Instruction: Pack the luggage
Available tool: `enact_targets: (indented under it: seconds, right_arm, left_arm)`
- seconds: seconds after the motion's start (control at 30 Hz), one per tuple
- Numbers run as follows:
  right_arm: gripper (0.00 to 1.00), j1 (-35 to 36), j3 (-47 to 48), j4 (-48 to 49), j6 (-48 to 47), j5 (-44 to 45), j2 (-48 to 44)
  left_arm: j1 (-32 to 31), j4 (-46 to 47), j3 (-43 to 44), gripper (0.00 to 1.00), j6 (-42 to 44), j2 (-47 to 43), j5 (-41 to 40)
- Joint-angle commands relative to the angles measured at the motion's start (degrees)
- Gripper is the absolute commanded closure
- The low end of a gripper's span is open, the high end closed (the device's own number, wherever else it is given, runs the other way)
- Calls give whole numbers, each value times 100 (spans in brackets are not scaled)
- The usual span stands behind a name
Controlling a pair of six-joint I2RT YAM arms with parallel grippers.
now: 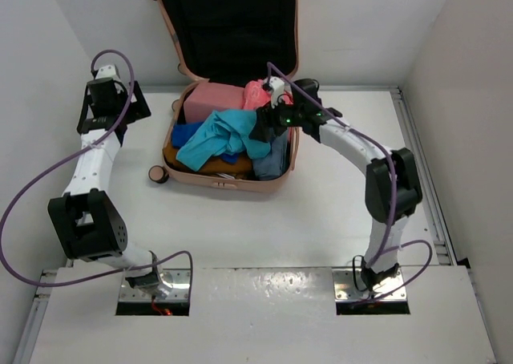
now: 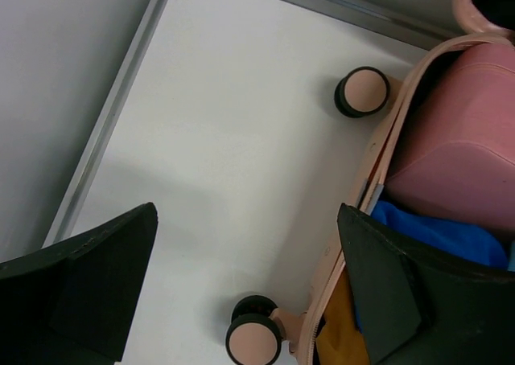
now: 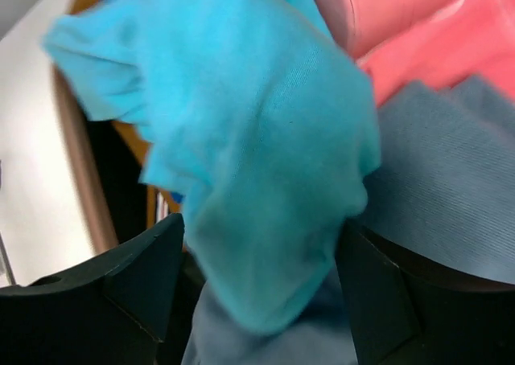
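The salmon-pink luggage point(image 1: 240, 183) lies open at the back middle, its black-lined lid point(image 1: 228, 27) standing up. It holds a turquoise cloth point(image 1: 223, 134), a pink pouch point(image 1: 212, 99), a grey-blue cloth point(image 1: 274, 160), plus blue, orange and coral clothes. My right gripper point(image 1: 261, 127) is open over the right side of the case. In the right wrist view the turquoise cloth point(image 3: 257, 148) hangs between the spread fingers of that gripper point(image 3: 261, 228). My left gripper point(image 1: 136, 107) is open and empty, above the table left of the case rim point(image 2: 385, 144).
Two of the case's wheels point(image 2: 364, 92) point(image 2: 253, 341) stick out on its left side. A metal rail point(image 2: 113, 116) runs along the table's left edge by the wall. White walls close in the table on three sides.
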Motion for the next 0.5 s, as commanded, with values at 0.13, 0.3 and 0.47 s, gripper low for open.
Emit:
enact_targets:
  seconds: [0.13,0.3,0.47]
  right_arm:
    - [25,-602,-214,1967,630,92,-1082]
    - [25,-866,-102,3516,1257,2324,-697]
    - [26,-1165,1014,4481,1084,2618,786]
  left_arm:
    - [62,583,377,0,56,16,938]
    - [115,1216,324,0,-269,156,1386]
    - [115,954,763,0,-471,648,1589]
